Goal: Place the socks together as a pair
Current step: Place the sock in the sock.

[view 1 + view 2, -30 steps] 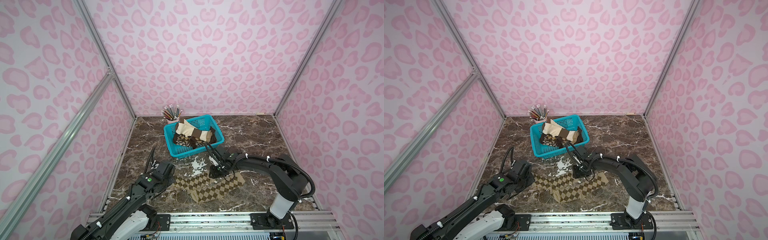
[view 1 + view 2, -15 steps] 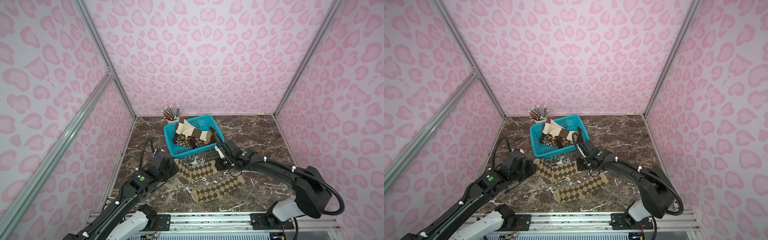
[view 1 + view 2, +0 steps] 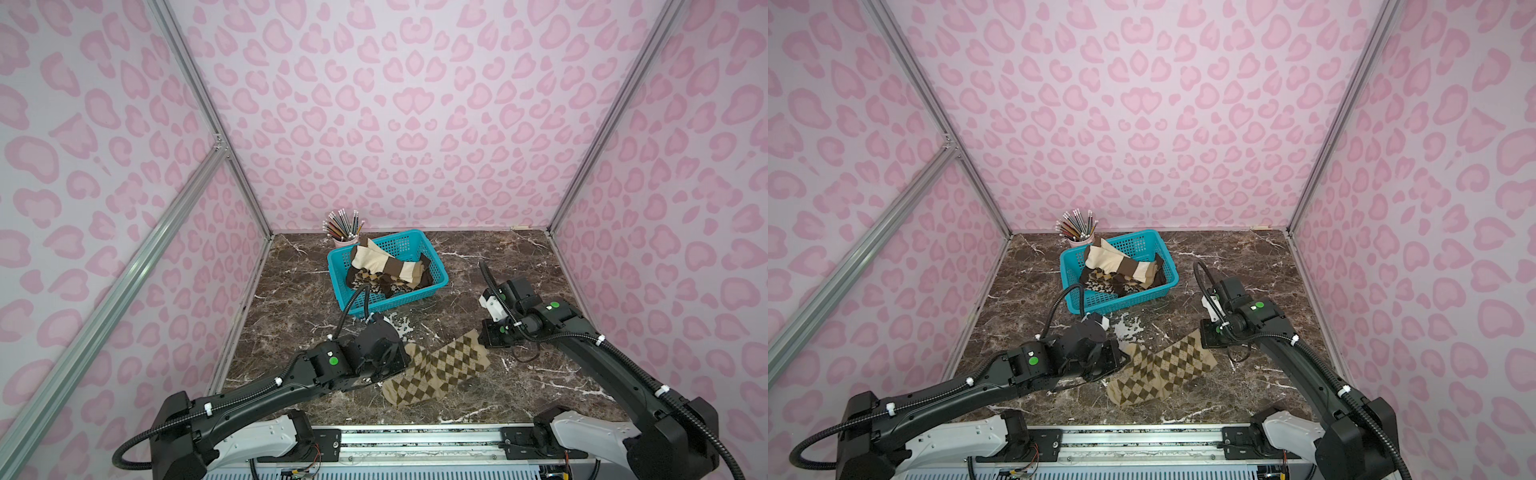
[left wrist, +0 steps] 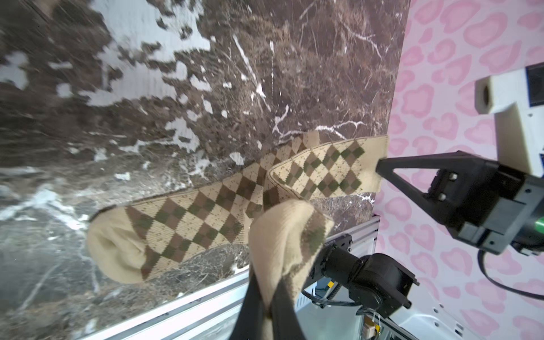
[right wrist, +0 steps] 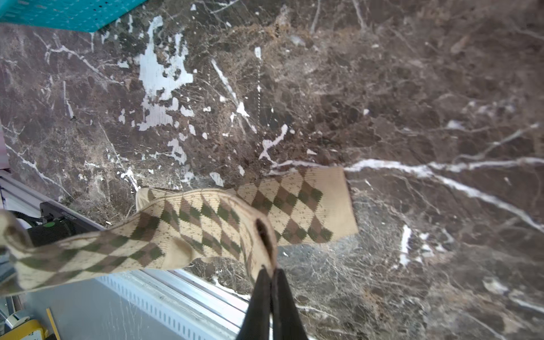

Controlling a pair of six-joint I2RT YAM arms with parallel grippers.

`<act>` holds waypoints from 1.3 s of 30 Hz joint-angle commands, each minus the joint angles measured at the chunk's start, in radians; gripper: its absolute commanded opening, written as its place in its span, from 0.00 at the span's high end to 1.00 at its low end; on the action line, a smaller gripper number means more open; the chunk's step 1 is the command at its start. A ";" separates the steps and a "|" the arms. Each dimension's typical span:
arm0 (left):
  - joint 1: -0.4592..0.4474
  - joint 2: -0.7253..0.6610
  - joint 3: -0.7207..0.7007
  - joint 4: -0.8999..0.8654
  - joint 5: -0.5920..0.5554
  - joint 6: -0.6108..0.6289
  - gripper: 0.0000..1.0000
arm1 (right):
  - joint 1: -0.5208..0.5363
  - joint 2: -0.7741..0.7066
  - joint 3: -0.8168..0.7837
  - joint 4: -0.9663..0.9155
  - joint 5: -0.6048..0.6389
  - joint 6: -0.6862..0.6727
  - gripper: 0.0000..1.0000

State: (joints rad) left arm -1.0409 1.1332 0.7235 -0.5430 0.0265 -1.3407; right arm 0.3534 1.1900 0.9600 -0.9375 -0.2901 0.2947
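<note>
Back centre: the teal basket [image 3: 399, 301] blocks your way; the pencil cup [image 3: 348, 241] stands just behind its far left corner.
Back right: bare table [image 3: 507, 257] between basket and right wall [image 3: 623, 249] — you can pass here.
Left strip: narrow bare marble beside the left wall [image 3: 232, 270].
Front centre: the stretched sock [image 5: 191, 229] spans from left arm [image 3: 266, 388] to right arm [image 3: 590, 357], over the flat sock [image 5: 309, 206] — no way through.
Front right: bare marble between flat sock and right arm.

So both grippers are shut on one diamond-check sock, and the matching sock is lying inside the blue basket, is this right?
No. The matching sock lies flat on the marble table, not inside the blue basket; the left wrist view shows it. The left gripper and right gripper are shut on one diamond-check sock.
</note>
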 commanded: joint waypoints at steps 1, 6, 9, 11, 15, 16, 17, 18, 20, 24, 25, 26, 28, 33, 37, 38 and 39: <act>-0.038 0.035 -0.028 0.092 0.004 -0.087 0.96 | -0.008 0.034 0.002 -0.049 0.017 -0.011 1.00; -0.065 0.040 -0.080 0.090 -0.006 -0.124 0.97 | -0.009 0.071 -0.004 -0.034 0.039 -0.011 1.00; -0.067 0.027 -0.110 0.072 -0.020 -0.132 0.97 | -0.011 0.095 -0.017 -0.010 0.046 -0.014 1.00; -0.067 0.023 -0.127 0.061 -0.030 -0.137 0.97 | -0.011 0.122 -0.026 0.016 0.042 -0.015 1.00; -0.066 0.024 -0.170 0.053 -0.042 -0.139 0.96 | -0.014 0.223 -0.023 0.052 0.030 -0.035 1.00; -0.066 0.026 -0.180 0.055 -0.043 -0.141 0.96 | -0.014 0.243 -0.025 0.067 0.030 -0.034 1.00; -0.067 0.032 -0.188 0.053 -0.046 -0.141 0.96 | -0.014 0.259 -0.031 0.085 0.037 -0.034 1.00; -0.065 0.039 -0.191 0.039 -0.056 -0.142 0.96 | -0.014 0.276 -0.036 0.099 0.044 -0.034 1.00; -0.062 0.048 -0.196 0.021 -0.080 -0.141 0.96 | -0.018 0.301 -0.044 0.123 0.048 -0.033 1.00; -0.058 0.070 -0.186 0.002 -0.107 -0.143 0.85 | -0.021 0.314 -0.046 0.148 0.057 -0.019 0.89; -0.059 0.076 -0.178 -0.018 -0.117 -0.145 0.77 | -0.022 0.316 -0.044 0.148 0.063 -0.018 0.82; -0.058 0.080 -0.166 -0.046 -0.127 -0.152 0.66 | -0.025 0.316 -0.042 0.143 0.065 -0.016 0.74; -0.060 0.078 -0.143 -0.090 -0.144 -0.153 0.44 | -0.027 0.309 -0.041 0.137 0.073 -0.009 0.63; -0.062 0.060 -0.120 -0.157 -0.174 -0.158 0.32 | -0.030 0.289 -0.060 0.136 0.081 0.010 0.43; -0.063 0.079 -0.179 -0.071 -0.128 -0.175 0.32 | -0.031 0.286 -0.100 0.168 0.076 0.017 0.38; -0.063 0.086 -0.188 -0.056 -0.127 -0.176 0.32 | -0.034 0.292 -0.108 0.175 0.073 0.017 0.37; -0.062 0.097 -0.195 -0.038 -0.124 -0.175 0.32 | -0.037 0.298 -0.118 0.184 0.068 0.016 0.37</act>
State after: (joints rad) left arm -1.1034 1.2163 0.5423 -0.6537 -0.1005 -1.4998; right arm 0.3218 1.4803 0.8570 -0.7776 -0.2230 0.2989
